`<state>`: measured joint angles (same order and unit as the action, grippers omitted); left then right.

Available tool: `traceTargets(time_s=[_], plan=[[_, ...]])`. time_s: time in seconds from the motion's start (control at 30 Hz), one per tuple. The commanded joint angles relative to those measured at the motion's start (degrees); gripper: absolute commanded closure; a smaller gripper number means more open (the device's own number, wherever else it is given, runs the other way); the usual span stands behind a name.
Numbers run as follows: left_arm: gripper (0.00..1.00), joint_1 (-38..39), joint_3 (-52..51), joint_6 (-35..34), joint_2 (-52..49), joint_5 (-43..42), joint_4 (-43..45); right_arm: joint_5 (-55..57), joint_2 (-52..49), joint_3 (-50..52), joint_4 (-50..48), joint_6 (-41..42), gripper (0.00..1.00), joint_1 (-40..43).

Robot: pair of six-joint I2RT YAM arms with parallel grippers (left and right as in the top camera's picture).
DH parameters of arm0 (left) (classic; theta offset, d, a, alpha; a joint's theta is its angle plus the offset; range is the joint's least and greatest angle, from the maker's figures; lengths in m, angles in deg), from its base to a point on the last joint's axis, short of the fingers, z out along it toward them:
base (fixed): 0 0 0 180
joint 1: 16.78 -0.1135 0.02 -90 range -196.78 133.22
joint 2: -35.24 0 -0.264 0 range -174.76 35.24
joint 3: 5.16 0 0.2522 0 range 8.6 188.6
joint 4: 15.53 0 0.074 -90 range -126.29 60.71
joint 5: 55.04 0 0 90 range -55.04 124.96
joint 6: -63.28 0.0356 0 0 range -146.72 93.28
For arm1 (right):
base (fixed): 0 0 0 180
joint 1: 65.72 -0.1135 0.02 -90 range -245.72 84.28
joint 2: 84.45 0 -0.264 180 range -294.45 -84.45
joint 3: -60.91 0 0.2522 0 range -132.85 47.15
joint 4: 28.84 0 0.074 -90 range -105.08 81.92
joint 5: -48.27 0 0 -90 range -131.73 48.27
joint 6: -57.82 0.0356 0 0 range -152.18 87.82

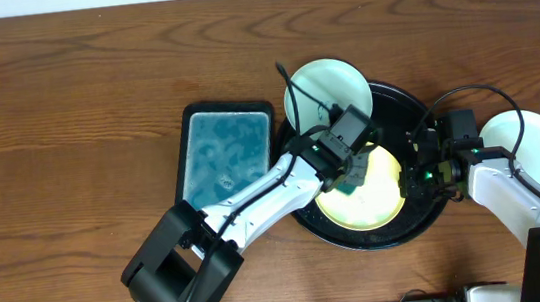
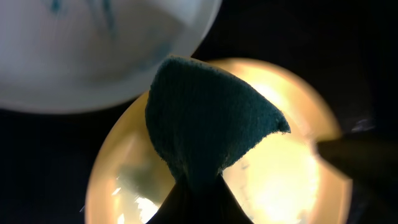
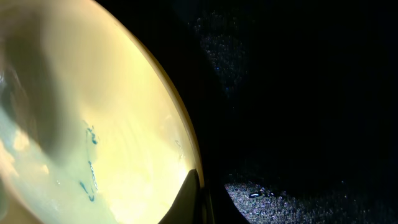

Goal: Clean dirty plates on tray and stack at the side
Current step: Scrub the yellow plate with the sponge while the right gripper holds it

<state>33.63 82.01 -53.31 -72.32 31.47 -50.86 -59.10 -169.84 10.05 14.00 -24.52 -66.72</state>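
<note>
The black tray (image 1: 398,103) holds the yellow plate (image 1: 371,206). My left gripper (image 1: 353,170) is shut on a dark teal cloth (image 2: 205,124) and holds it over the yellow plate (image 2: 292,180). My right gripper (image 1: 421,170) is shut on the yellow plate's right rim; one finger (image 3: 193,199) lies inside the rim. Teal marks (image 3: 90,168) show on the yellow plate (image 3: 112,93). A mint-white plate (image 1: 326,87) with teal scribbles (image 2: 93,56) rests on the tray's far left rim. Another mint-white plate (image 1: 536,148) lies on the wood tabletop right of the tray.
A rectangular black-rimmed basin of blue water (image 1: 227,153) stands left of the tray, under my left arm. Brown wood tabletop (image 1: 56,123) stretches to the left and far side. The tray's wet black floor (image 3: 298,93) shows in the right wrist view.
</note>
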Motion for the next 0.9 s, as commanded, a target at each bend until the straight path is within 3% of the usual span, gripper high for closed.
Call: traceTargets(time_s=[0.0,0.43,0.67,0.87], plan=[[0.93,1.0,1.1,0.9,-0.8,0.0,0.4,1.0,-0.2,0.9,0.2,0.4,0.99,-0.6],[0.92,5.0,1.1,-2.0,-8.8,-1.2,2.5,1.0,-0.2,0.9,0.3,0.4,0.99,-0.6],[0.93,3.1,1.1,-2.0,-8.4,15.9,-8.7,1.0,-0.2,0.9,0.3,0.4,0.99,-0.6],[0.93,1.4,1.4,-0.8,-3.7,13.2,-9.0,1.0,-0.2,0.9,0.2,0.4,0.99,-0.6]])
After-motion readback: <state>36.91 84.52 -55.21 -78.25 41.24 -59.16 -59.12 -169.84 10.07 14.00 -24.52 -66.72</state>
